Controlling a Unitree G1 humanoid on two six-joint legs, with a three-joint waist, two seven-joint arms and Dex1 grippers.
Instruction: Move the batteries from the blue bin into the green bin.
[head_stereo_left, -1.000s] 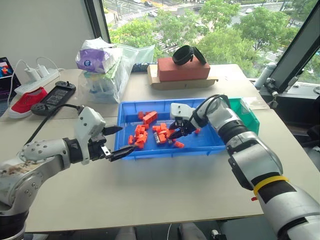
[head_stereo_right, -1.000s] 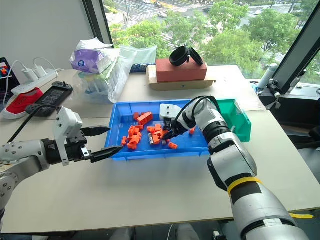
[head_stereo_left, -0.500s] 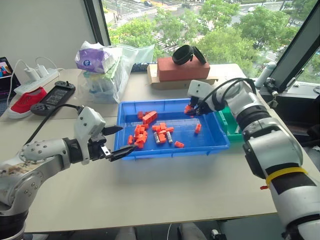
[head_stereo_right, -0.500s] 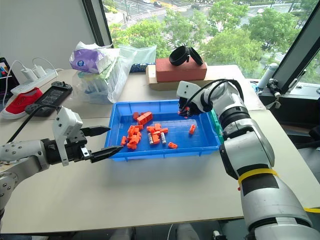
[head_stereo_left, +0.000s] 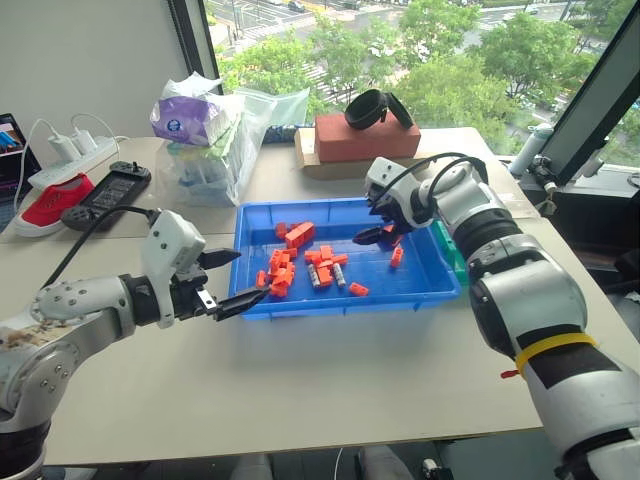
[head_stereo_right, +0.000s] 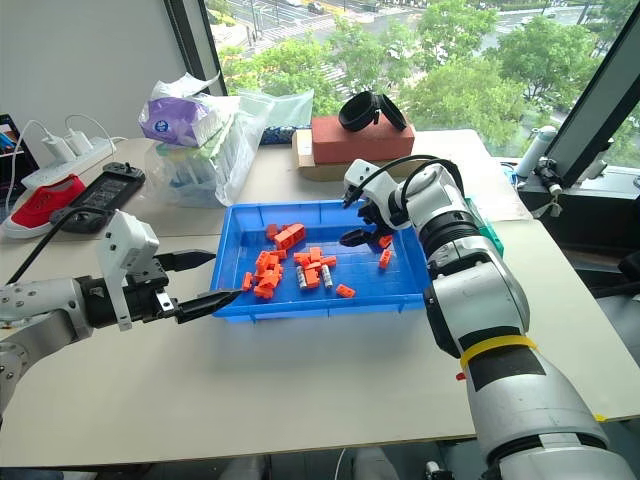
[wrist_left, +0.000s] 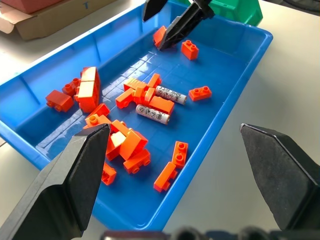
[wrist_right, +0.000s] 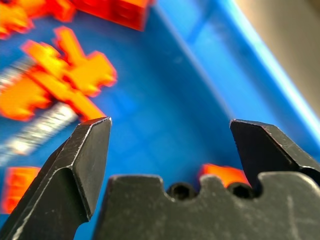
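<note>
The right gripper (head_stereo_right: 354, 218) hangs over the far right part of the blue bin (head_stereo_right: 400, 294), its two black fingers spread wide with nothing between them, one tip up near the bin's far wall and the other low over the floor beside an orange brick. The left gripper (head_stereo_left: 228, 279) is also wide and empty, held level just outside the bin's near left corner, its lower fingertip close to the rim. Two batteries (wrist_left: 164, 104) lie in the middle of the bin, flat on the floor, side by side and roughly parallel (a brick sits between them in the left wrist view). Their long axes run from the bin's near side to its far side in the head views, a little slanted, and I cannot tell which end is which. The orange bricks (head_stereo_left: 281, 272) are too bunched for a sure count: a loose heap to the left of the batteries, a stacked pair (head_stereo_left: 299, 235) toward the far left, a few against the batteries, a single one (head_stereo_left: 358, 290) near the front wall, and two separate ones (head_stereo_left: 397, 257) under and beside the right gripper. The green bin (head_stereo_right: 484, 225) sits just beside the blue bin's right end, mostly hidden behind the right arm, so what it holds cannot be seen.
</note>
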